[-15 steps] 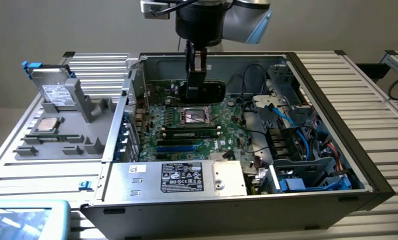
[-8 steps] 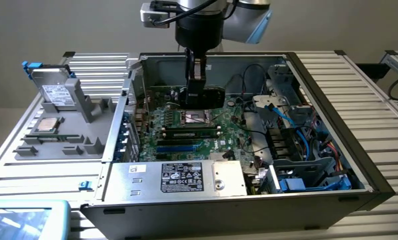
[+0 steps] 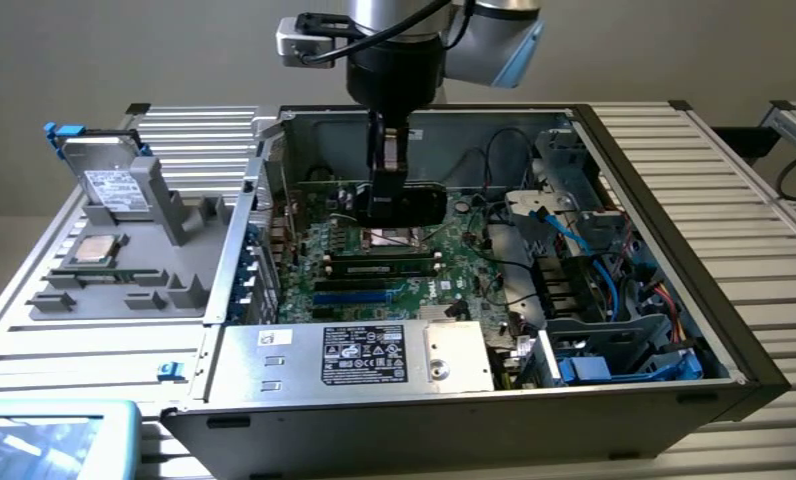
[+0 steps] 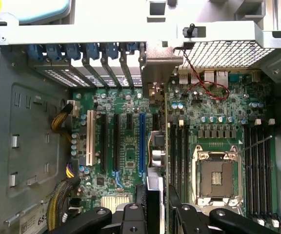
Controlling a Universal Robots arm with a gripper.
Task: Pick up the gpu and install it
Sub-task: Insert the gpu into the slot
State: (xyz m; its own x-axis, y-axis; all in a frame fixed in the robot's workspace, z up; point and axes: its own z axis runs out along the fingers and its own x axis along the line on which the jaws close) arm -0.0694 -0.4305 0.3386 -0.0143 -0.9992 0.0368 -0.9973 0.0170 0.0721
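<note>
The black two-fingered claw [image 3: 390, 180] is clenched on the gpu [image 3: 406, 205], a thin green card with a black cooler block. It holds the card on edge over the green motherboard [image 3: 371, 262], inside the open grey metal computer case [image 3: 665, 300]. The card looks light and stiff but fragile (bare components, a contact edge), so I'd say the upper edge by the cooler is the safe hold. In the wrist view it hangs just beside the long blue slot [image 4: 141, 141]. I can't tell whether it touches the board.

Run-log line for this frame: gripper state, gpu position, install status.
gripper: shut on gpu | gpu: held over motherboard inside open case | install: not seated
</note>
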